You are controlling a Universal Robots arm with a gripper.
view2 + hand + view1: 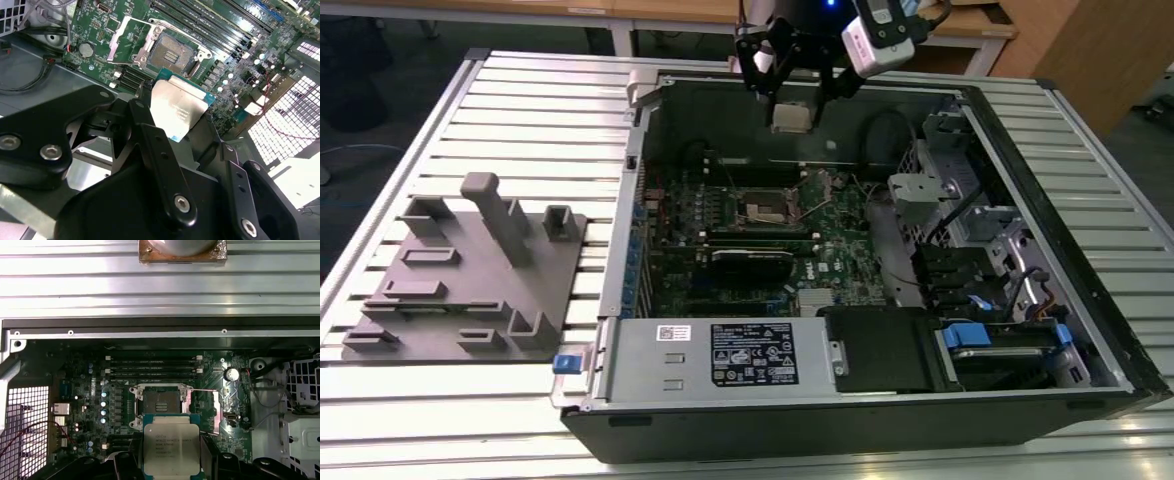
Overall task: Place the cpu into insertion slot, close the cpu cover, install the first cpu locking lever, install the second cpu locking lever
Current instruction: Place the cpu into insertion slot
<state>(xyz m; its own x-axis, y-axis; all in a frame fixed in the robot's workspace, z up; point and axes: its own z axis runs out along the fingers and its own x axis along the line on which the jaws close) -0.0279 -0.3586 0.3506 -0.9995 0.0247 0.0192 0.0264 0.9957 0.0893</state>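
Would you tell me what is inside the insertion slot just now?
The insertion slot shows its bare dark contact field, no chip seated. The cpu, held in the gripper, covers one edge of the slot in the first wrist view.

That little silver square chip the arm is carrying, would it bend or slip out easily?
The cpu is probably stiff: it looks flat and unbent between the fingers. Its smooth metal top suggests it may be slippery. Being thin and small, it is likely light.

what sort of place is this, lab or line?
Probably a robotics lab bench: an open desktop computer case lies on a slatted metal table beside a grey fixture block, the gripper holding the cpu over it.
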